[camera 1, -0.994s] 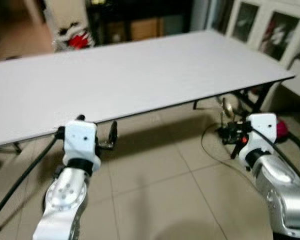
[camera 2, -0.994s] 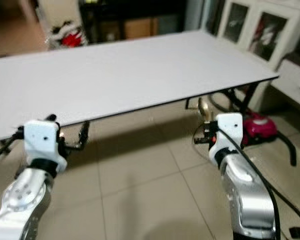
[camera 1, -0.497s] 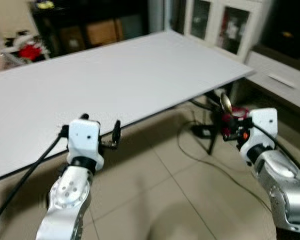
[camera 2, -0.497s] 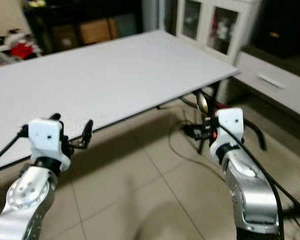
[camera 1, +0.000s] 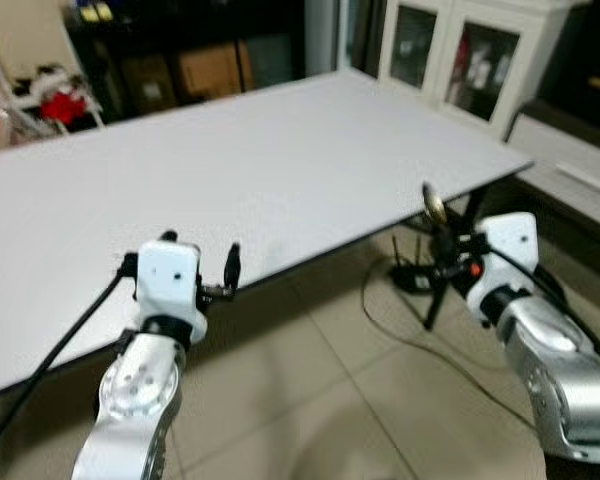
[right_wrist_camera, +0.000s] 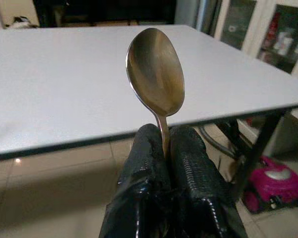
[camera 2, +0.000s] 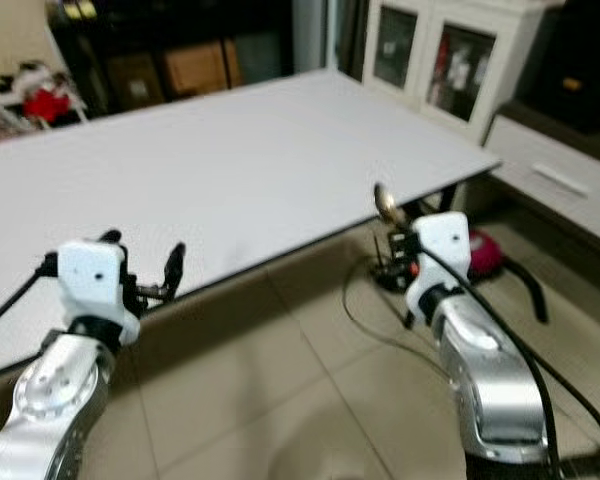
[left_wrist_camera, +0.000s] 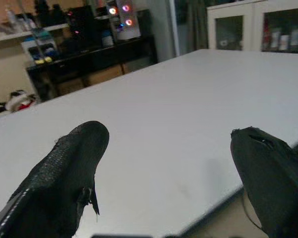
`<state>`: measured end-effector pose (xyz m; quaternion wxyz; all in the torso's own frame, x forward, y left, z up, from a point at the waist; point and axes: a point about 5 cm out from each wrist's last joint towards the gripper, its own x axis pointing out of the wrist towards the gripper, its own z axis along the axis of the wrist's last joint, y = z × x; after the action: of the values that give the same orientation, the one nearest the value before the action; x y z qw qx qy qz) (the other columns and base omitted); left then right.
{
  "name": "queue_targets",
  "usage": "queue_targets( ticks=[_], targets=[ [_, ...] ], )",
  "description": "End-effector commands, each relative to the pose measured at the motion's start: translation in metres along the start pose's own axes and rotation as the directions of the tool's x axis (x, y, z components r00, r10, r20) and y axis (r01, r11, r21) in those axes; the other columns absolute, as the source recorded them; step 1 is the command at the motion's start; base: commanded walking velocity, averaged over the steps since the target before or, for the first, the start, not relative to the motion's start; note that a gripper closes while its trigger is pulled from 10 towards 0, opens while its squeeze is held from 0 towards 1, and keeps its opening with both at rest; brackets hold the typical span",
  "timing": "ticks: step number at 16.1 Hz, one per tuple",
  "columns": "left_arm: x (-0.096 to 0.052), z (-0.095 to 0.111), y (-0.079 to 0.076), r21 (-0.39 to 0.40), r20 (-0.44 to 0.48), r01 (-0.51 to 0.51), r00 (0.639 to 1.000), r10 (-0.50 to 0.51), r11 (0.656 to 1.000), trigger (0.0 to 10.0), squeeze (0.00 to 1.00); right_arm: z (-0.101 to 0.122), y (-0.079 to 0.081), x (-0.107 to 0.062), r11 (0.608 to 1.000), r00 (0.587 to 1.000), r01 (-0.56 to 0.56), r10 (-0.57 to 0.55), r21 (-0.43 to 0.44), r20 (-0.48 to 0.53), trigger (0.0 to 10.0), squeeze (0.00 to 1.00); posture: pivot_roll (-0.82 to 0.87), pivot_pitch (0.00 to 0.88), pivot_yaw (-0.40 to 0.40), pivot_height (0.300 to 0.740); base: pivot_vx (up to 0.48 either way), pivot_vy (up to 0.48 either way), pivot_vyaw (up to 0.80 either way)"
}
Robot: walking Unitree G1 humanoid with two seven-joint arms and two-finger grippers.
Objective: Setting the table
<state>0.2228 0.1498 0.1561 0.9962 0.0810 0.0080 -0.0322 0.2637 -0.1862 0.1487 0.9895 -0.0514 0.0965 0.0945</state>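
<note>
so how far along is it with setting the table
Nothing looks laid yet: the white table top is bare. In hand: the right gripper is shut on a spoon, bowl pointing up, held just off the table's near edge. The left gripper is open and holds nothing, also at the near edge. Left to do: set the spoon down on the table, then whatever else goes on it.

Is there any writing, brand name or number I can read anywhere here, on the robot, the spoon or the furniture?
None can be read.
The spoon, held in the right gripper, is plain metal.
The white table is blank.
Items in the glass cabinet are too blurred to read.
</note>
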Motion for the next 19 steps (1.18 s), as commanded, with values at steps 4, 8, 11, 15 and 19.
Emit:
queue_targets(
  ticks=[4,8,11,15,19],
  targets=[
    [-0.001,0.0,0.006,0.021,0.0,-0.021,1.0,0.021,1.0,10.0,0.0,0.013,0.006,0.006,0.998,0.998,-0.048,0.05,-0.031,0.045,10.0,0.0,-0.13,0.0,0.033,0.74,0.368,0.0,0.0],
    [-0.001,-0.001,0.005,0.017,-0.005,-0.018,1.0,0.018,1.0,10.0,0.0,0.016,0.007,0.01,0.993,0.995,-0.083,0.087,-0.082,0.043,10.0,0.0,-0.13,0.0,0.027,0.74,0.368,0.0,0.0],
    [-0.001,-0.002,0.003,0.02,-0.006,-0.01,1.0,0.011,1.0,10.0,0.0,0.018,0.008,0.014,0.989,0.993,-0.107,0.111,-0.105,0.037,10.0,0.0,-0.13,0.0,0.019,0.74,0.364,0.0,0.0],
    [-0.001,-0.003,0.006,0.066,-0.006,0.008,1.0,-0.007,0.998,10.0,0.0,0.009,0.013,0.019,0.989,0.992,-0.125,0.125,-0.083,-0.003,10.0,0.0,-0.12,0.0,0.002,0.74,0.36,0.0,0.0],
    [0.0,-0.002,0.008,0.078,-0.007,0.02,1.0,-0.02,0.997,10.0,0.0,0.0,0.024,0.018,0.981,0.985,-0.168,0.164,-0.093,-0.047,10.0,0.0,-0.12,0.0,0.023,0.74,0.35,0.0,0.0]
  ],
)
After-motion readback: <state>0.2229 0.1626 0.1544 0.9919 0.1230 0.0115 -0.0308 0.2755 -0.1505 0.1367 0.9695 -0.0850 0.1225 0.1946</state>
